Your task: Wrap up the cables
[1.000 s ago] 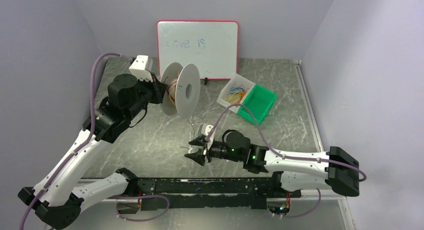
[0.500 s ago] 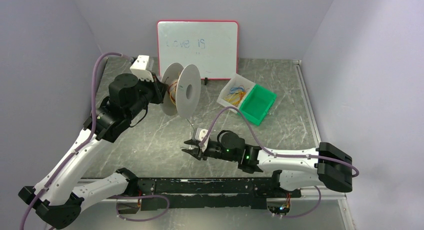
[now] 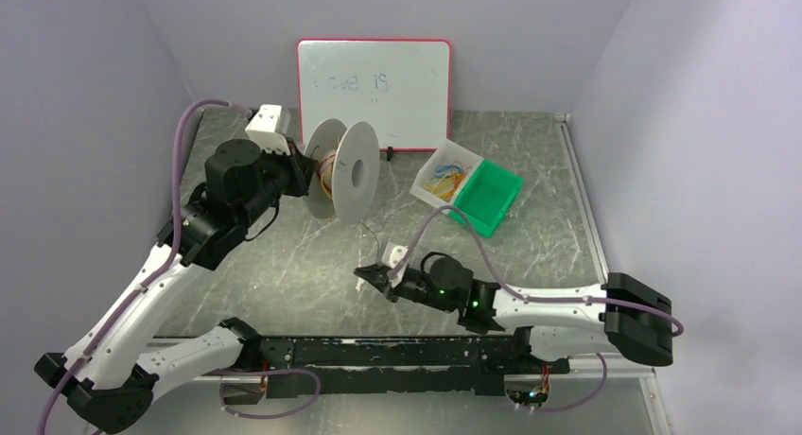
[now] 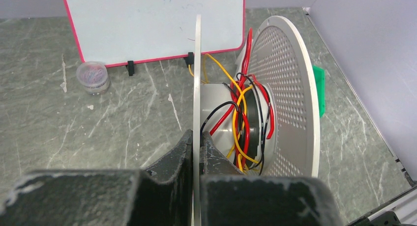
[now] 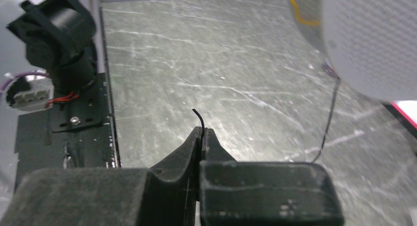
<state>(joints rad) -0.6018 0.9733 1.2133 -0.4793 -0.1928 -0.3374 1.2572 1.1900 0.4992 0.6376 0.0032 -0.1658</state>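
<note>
A white two-flange spool (image 3: 342, 170) hangs above the table with red, yellow and black cables (image 4: 241, 113) wound loosely on its hub. My left gripper (image 4: 197, 135) is shut on the spool's thin near flange (image 4: 197, 64), and it shows from above at the spool's left side (image 3: 305, 170). A thin black cable (image 3: 371, 238) runs down from the spool to my right gripper (image 3: 371, 276), low over the table's middle. In the right wrist view my right gripper (image 5: 202, 132) is shut on that black cable, whose short curled end (image 5: 198, 117) sticks out past the tips.
A whiteboard (image 3: 374, 80) leans on the back wall. A green bin (image 3: 487, 197) and a white tray (image 3: 427, 182) of coloured wires stand at the back right. A small clear jar (image 4: 93, 76) sits near the whiteboard. The spool's perforated flange (image 5: 373, 39) looms at upper right.
My right gripper has closed from open onto the black cable's end and shifted slightly over the table. The left arm and spool have stayed put.
</note>
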